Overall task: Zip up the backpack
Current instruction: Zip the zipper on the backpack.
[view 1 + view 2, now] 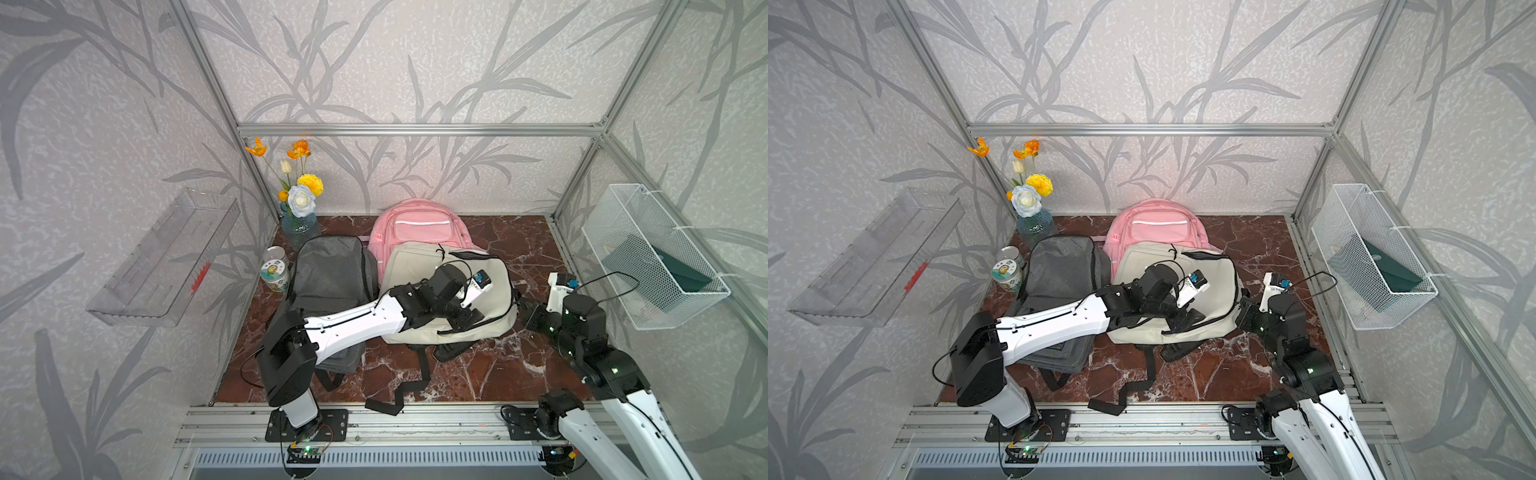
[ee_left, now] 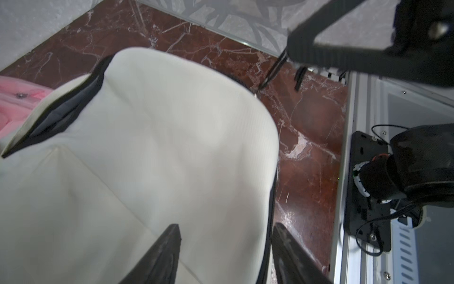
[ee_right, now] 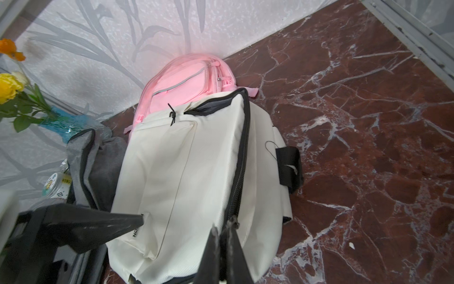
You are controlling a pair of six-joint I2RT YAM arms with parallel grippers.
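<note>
The right tool is pinched tight on the zipper pull at the side of the cream backpack. The left tool stands spread over the bag's front, holding nothing. The cream backpack lies flat on the bench, overlapping a pink backpack, beside a grey backpack.

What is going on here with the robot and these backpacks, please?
Both arms are working on the cream backpack, which lies flat on the marble table. The right gripper is pinched shut at the near end of the main zipper. The left gripper is open above the bag's front. The zipper gapes near the top, so the job is unfinished.
</note>
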